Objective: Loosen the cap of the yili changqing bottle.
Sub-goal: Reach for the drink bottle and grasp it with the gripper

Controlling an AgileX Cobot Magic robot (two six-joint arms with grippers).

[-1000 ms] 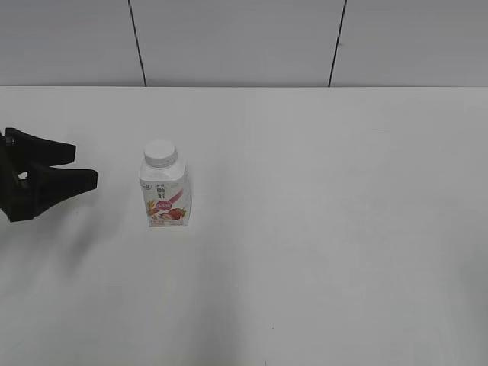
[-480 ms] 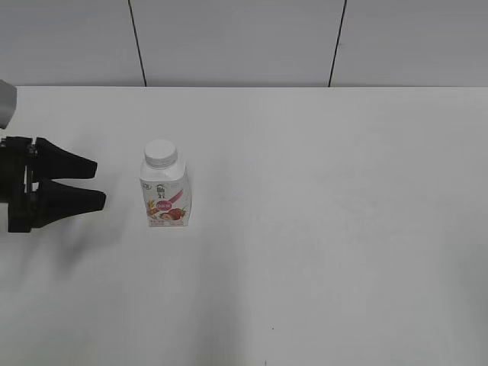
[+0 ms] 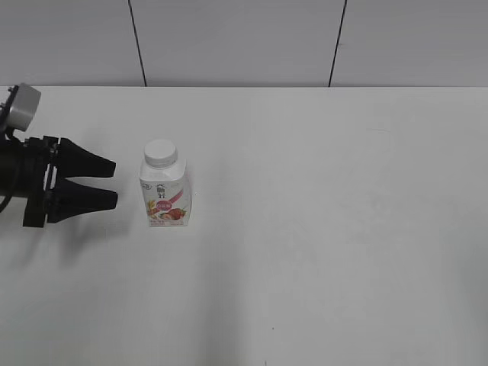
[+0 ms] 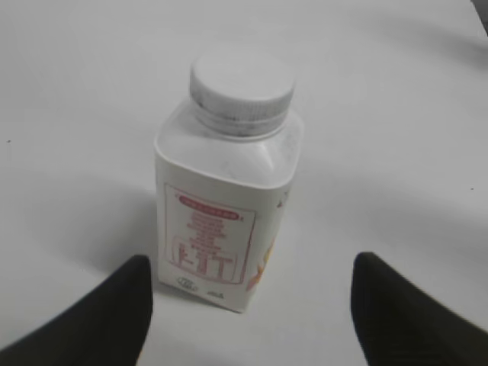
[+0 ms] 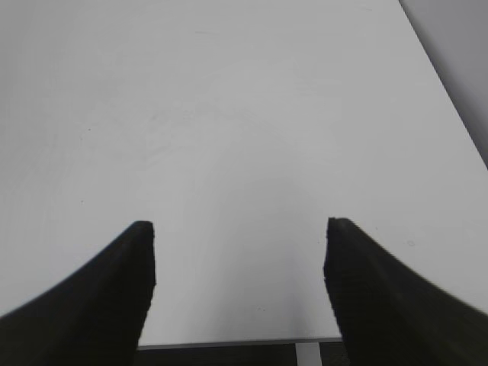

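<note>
Standing upright on white surface [image 3: 320,229], squarish white yili changqing bottle [image 3: 165,197] with red-pink label, flat white cap [image 3: 161,153] on; left end effector [image 3: 114,182] spread open, empty, just beside it; right end effector [image 5: 238,229] open, empty.

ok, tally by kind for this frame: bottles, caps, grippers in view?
Bottles: 1, the yili changqing bottle, upright on the table.
Caps: 1, white cap, on the bottle's neck.
Grippers: 2, left gripper open beside the bottle, right gripper open over bare table.
Total: 4
</note>
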